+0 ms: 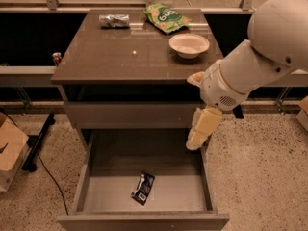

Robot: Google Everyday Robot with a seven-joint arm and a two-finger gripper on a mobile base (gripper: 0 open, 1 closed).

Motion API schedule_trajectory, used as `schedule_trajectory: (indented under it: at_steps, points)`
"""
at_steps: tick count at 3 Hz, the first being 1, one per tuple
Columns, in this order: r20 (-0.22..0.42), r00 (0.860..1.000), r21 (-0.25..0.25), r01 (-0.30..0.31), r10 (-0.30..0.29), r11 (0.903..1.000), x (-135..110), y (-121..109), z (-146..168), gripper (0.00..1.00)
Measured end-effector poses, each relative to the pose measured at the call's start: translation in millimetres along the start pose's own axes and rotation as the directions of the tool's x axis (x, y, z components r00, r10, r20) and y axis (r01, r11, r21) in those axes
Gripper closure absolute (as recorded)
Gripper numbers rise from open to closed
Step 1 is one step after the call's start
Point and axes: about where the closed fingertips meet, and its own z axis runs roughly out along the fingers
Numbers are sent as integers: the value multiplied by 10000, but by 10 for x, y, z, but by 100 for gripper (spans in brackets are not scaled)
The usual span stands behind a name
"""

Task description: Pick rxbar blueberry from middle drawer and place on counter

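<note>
The rxbar blueberry (pixel 143 188), a small dark bar with white and light-blue markings, lies flat on the grey floor of the open middle drawer (pixel 86 182), near its front. The gripper (pixel 198 139) hangs pointing down over the drawer's right rear corner, above and to the right of the bar and apart from it. It holds nothing that I can see. The counter (pixel 125 57) is the glossy grey-brown top of the cabinet above.
On the counter stand a white bowl (pixel 189 45), a green snack bag (pixel 166 17) and a crumpled silver foil packet (pixel 114 20). A closed drawer front (pixel 130 114) sits above the open one. A cardboard box (pixel 9 150) stands on the floor at left.
</note>
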Motion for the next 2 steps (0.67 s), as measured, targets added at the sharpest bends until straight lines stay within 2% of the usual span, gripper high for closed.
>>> schedule_trajectory:
  at_steps: [1, 2]
  points:
    - [349, 9991, -191, 240, -233, 9995, -28, 59, 259, 0]
    - [984, 9936, -345, 591, -555, 9977, -72, 79, 585, 0]
